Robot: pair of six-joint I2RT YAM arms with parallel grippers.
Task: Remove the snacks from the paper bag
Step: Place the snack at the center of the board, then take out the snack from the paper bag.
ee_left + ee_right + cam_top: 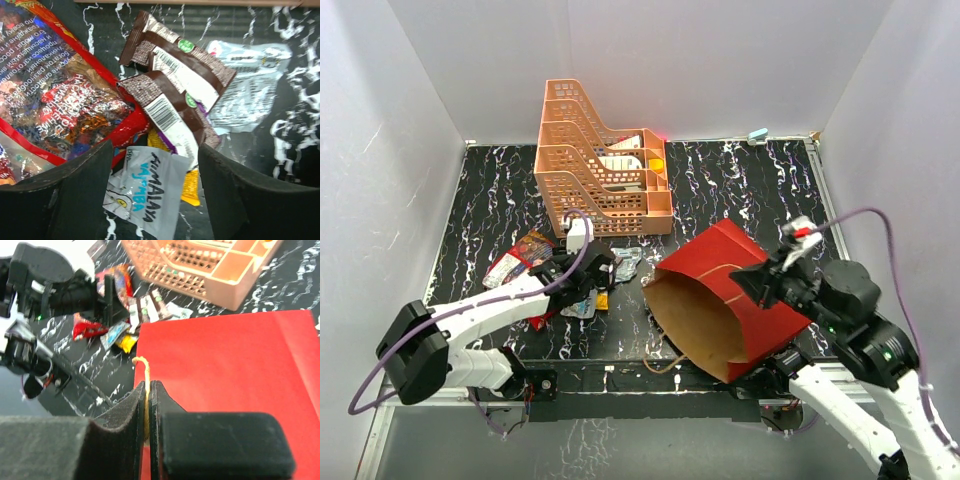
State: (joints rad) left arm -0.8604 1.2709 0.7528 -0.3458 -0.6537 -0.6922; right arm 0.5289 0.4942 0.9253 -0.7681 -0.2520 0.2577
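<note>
We see the large red packet (65,95) cut off at the left wrist view's edge, and a yellow wrapper (192,189) mostly buried under brown packets (175,65) and a white sachet (147,195). These snacks (555,270) lie heaped on the black, white-veined worktop (490,200) below the released left end effector (155,150). The paper bag (740,290) lies tilted, long axis far-right to near-left, mouth toward the near-left, its cord handle (145,367) pinched in the clenched right end effector (148,390). White walls (720,60) enclose the worktop.

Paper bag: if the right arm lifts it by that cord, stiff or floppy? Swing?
Probably light: the paper bag looks empty through its open mouth. Likely to swing or twist, since the right tool pinches only one thin cord handle. Fairly stiff, I'd guess: the mouth stands open while the right tool holds the bag's upper side by the cord.
</note>
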